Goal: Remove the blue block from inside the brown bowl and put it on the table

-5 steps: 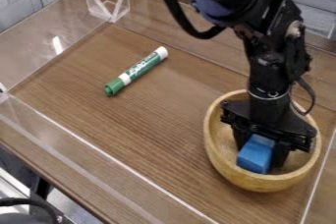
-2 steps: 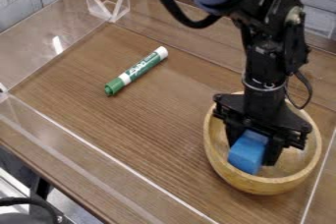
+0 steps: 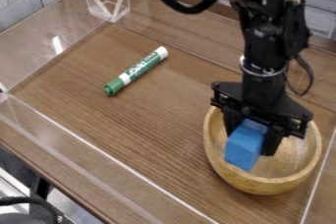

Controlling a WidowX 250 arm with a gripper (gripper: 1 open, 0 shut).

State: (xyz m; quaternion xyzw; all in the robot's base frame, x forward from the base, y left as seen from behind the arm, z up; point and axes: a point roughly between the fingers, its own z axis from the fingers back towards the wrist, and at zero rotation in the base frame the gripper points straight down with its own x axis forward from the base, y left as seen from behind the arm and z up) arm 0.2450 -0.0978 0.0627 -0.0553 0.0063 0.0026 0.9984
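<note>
black fingers [image 3: 257, 122] gripping blue block [image 3: 245, 144] above brown bowl's [image 3: 277, 184] interior

Dark brown wood-grain table [image 3: 138, 125] beneath green-and-white marker [image 3: 137, 71] and brown bowl [image 3: 286, 177].

The green-and-white marker [image 3: 136, 72] carries small printing along its barrel, too tiny and blurred to make out. No words, brand names, numbers or signs are readable anywhere in view.
</note>
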